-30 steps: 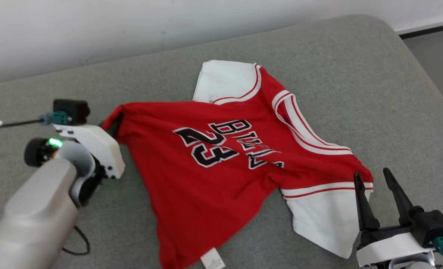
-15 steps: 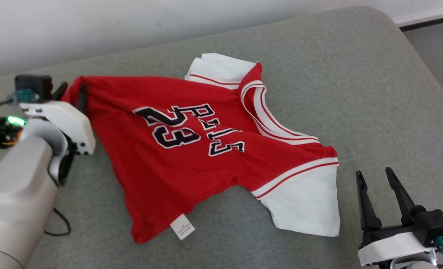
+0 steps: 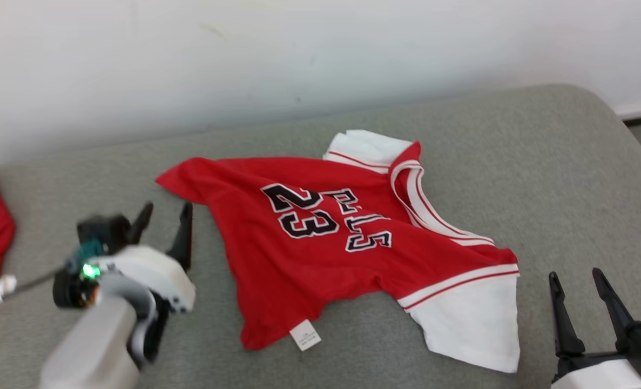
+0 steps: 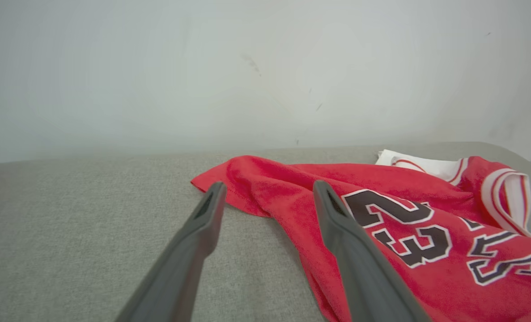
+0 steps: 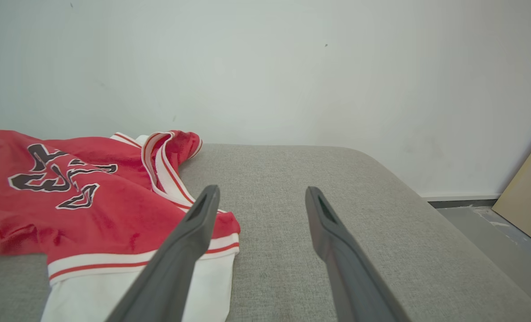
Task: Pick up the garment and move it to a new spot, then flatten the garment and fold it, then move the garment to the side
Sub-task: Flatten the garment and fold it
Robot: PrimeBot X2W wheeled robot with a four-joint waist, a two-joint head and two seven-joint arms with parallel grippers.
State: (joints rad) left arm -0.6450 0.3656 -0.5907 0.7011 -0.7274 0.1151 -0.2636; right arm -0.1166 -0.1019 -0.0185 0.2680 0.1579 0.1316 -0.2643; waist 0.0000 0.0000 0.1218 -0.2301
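While the red jersey (image 3: 320,243) lies rumpled on the grey cushion (image 3: 514,135), left gripper (image 3: 169,206) sits spread just off its corner, right gripper (image 3: 575,274) spread near the white sleeve (image 3: 471,319).

Jersey (image 3: 320,243): red, white sleeves, white-red striped collar, black "23" and lettering. Lies spread, wrinkled, on grey cushion (image 3: 541,162). White label at hem, near front edge. Not folded.

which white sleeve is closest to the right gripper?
The flat-spread sleeve at the jersey's near edge, just left of the open right gripper. The other sleeve is bunched up on the far side, behind the collar, toward the wall.
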